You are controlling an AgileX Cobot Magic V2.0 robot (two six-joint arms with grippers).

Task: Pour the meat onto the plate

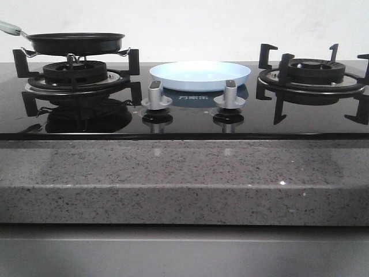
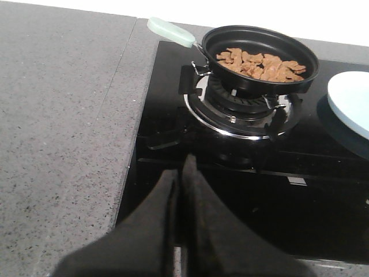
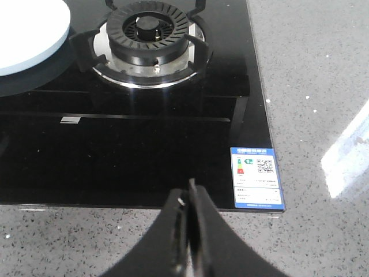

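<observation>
Pan [image 1: 76,41] sits on the burner grate [image 1: 75,72] at upper left of the front view, pale handle [image 1: 10,27] running off the left edge. Plate [image 1: 200,75] rests flat on the black glass hob [image 1: 190,118] at centre, behind the two silver knobs [image 1: 156,95], between the two burners. Likely set there so the pan needs only a short carry and tilt to the right. Second burner [image 1: 314,75] at upper right is bare.

Meat [image 2: 259,64]: in the left wrist view, upper right of frame, a loose single layer of small flat tan-brown chunks covering most of the pan floor. Dry-looking, separate pieces; should slide freely on a tilt. None on the plate, which looks clean, pale blue, shallow rim.

Left gripper [image 2: 180,173]: low centre of its frame, fingers pressed together, nothing between them, hovering over the hob's near edge, well apart from the handle. Right gripper [image 3: 189,193]: likewise closed and empty, over the hob's front edge beside an energy label [image 3: 256,179].

Judgement: task not begun. The handle points away toward the left table side, so the left arm seems the natural one to take it; its gripper must widen first.
</observation>
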